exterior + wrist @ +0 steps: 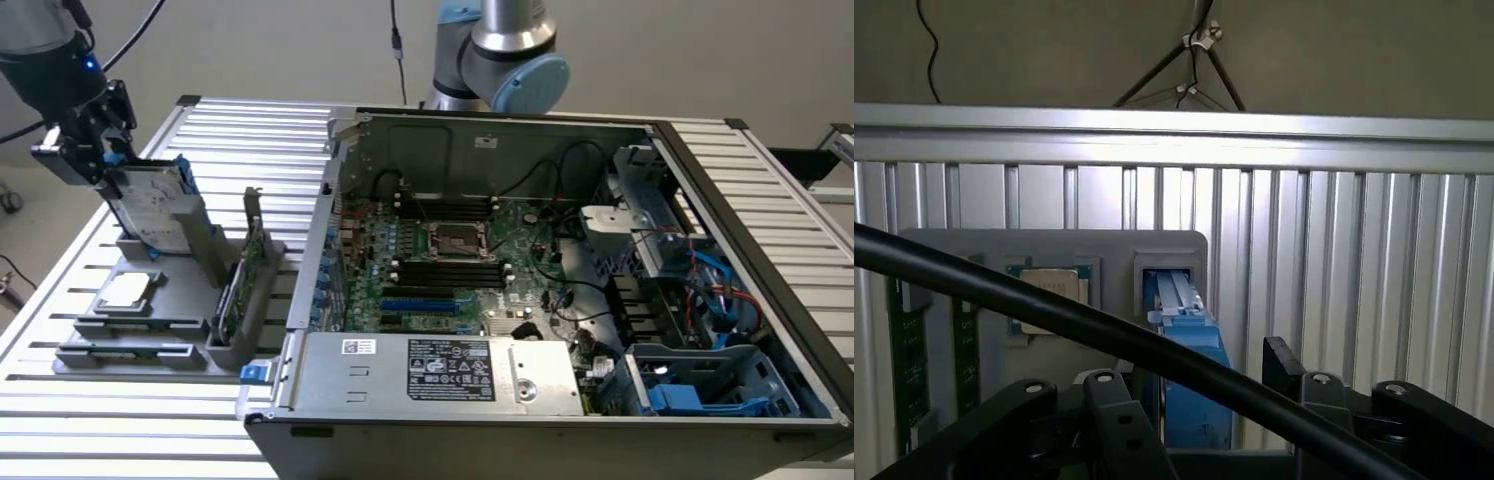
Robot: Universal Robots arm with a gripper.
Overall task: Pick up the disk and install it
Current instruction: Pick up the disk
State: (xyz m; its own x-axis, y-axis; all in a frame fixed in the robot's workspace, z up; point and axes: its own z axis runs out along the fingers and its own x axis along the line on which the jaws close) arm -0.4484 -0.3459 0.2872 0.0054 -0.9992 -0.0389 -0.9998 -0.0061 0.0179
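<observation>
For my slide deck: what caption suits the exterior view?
Gripper at the top edge of the upright disk at the grey holder, beside the open computer case.

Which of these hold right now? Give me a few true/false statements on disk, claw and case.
1. The computer case lies open, with the motherboard exposed. True.
2. The disk sits inside the case. False: it stands upright at the grey fixture on the exterior view's left.
3. The claw hangs over the motherboard. False: it is at the disk's top edge.
4. A square chip lies flat on the fixture. True.
</observation>
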